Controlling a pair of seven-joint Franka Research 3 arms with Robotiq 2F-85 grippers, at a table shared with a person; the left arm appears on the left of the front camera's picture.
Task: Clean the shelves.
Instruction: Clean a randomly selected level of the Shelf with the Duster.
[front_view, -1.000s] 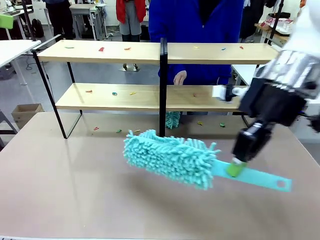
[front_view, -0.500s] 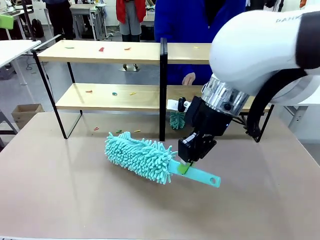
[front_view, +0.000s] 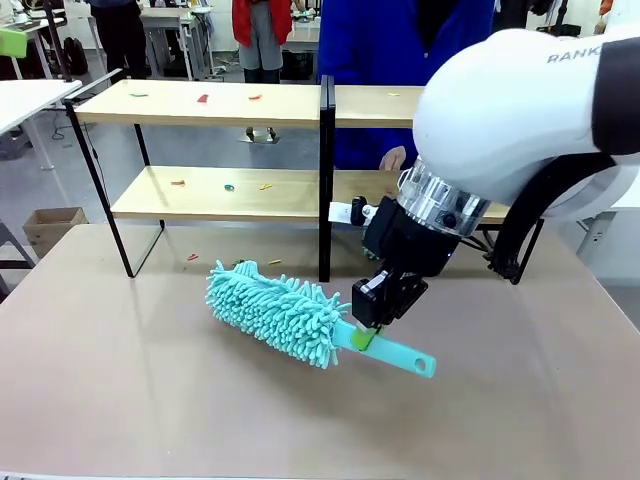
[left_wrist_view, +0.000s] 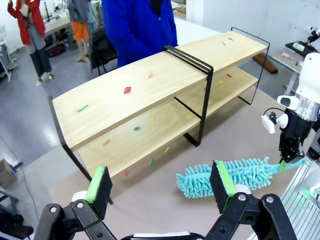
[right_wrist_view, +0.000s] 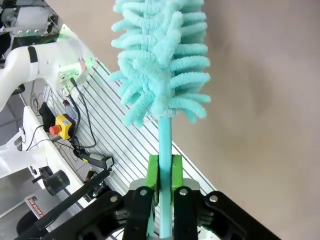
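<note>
the right pincer is closed tight on the flat teal plastic handle of a fluffy teal microfibre duster, with the green pads pressing the handle from both sides, close to the head. the duster lies almost level, low over the beige tabletop, its head pointing to the robot's left; i cannot tell if the head touches the surface. just behind it stand the shelves, two long light-wood boards in a thin black metal frame with a black centre post, on the far part of the same tabletop. small coloured scraps lie spread on both boards, and a few on the tabletop under the lower board. the left pincer hangs high above the tabletop, jaws wide apart and nothing between them. behind the shelves stands a person in a blue top, one hand at the level between the two boards.
</note>
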